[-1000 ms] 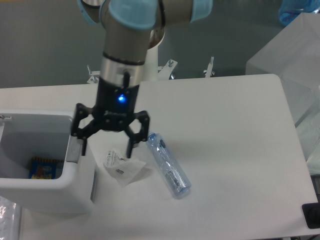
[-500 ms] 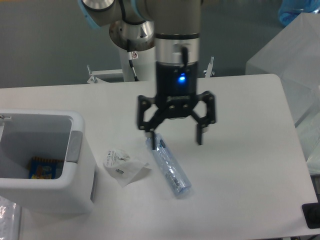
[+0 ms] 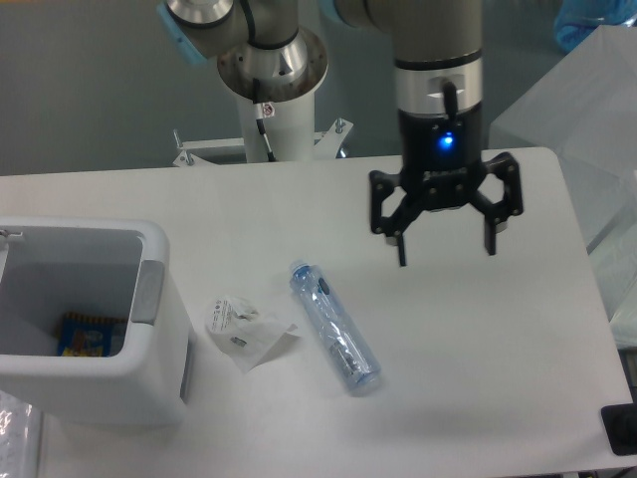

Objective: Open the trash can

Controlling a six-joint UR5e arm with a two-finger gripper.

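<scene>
Hovering wide and empty at upper right, tool (image 3: 444,241); can (image 3: 95,324) at lower left apparently already open; likely nothing left but retreat.

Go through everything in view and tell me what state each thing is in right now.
trash can: open, a packet inside.
gripper: open, empty, above the table, right of the bottle.
bottle: lying on its side.
wrapper: crumpled, flat on the table.
</scene>
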